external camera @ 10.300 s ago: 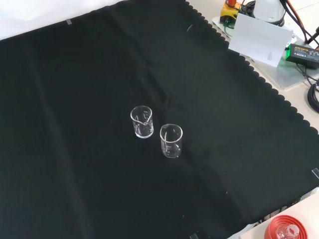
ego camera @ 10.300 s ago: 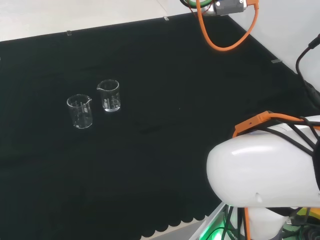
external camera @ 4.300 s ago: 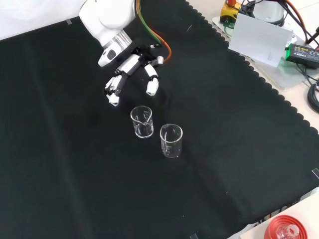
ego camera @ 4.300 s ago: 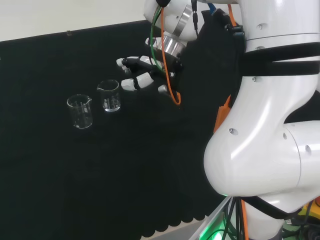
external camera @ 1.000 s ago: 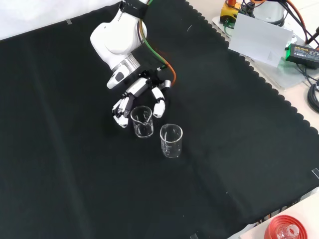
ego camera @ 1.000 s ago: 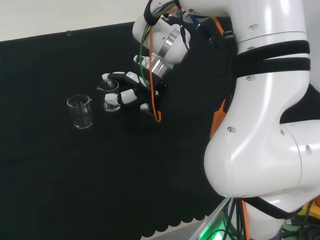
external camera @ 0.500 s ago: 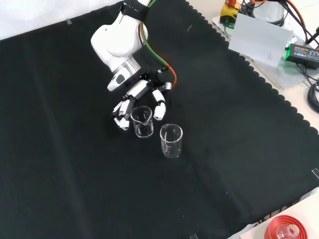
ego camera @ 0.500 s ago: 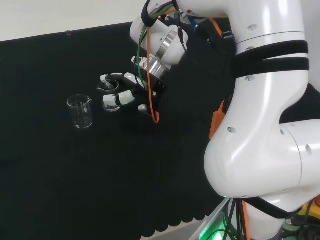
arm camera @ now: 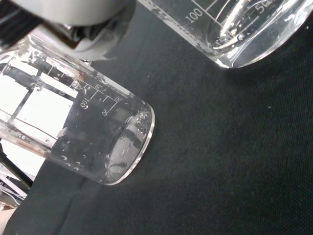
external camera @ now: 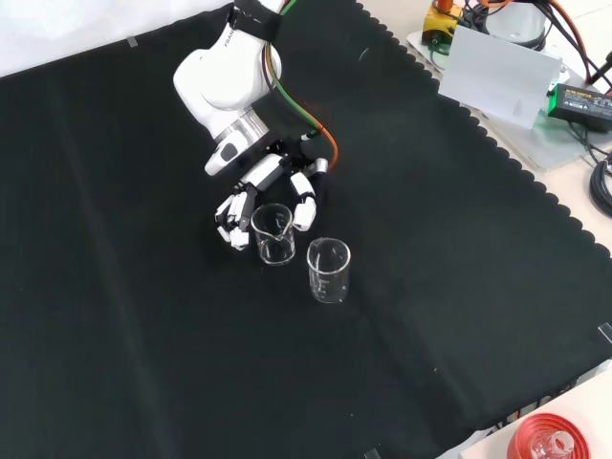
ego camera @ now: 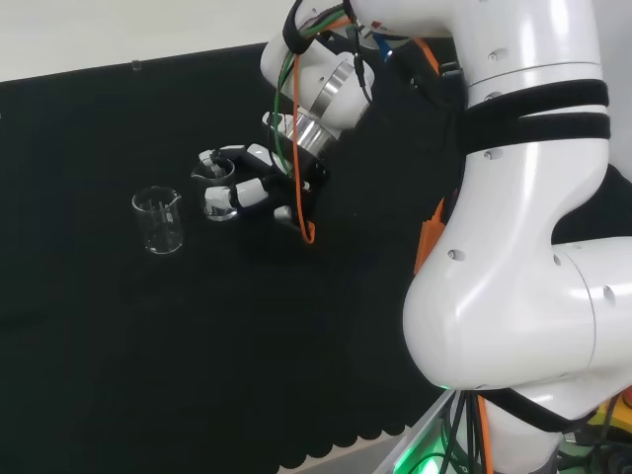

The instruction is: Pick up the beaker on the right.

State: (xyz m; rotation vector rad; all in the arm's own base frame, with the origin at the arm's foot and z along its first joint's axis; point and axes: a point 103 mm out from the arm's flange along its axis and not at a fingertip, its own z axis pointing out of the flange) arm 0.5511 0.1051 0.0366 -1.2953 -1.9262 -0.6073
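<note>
Hand at the right-hand beaker on the black-clothed worktop

Two clear beakers stand upright and close together on the black cloth (external camera: pixel 459 287) covering the worktop, both printed with white graduation marks. In the head view, the right beaker (ego camera: pixel 219 188) sits between the curled fingers (ego camera: pixel 247 193) of the hand (external camera: pixel 271 184), which close around its sides; its base rests on the cloth. The other beaker (ego camera: pixel 159 219) stands to its left. A white wall runs behind the worktop.

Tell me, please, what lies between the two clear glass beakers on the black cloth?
Only bare black cloth separates the beaker at the hand from the other beaker, seen in the front view.
</note>
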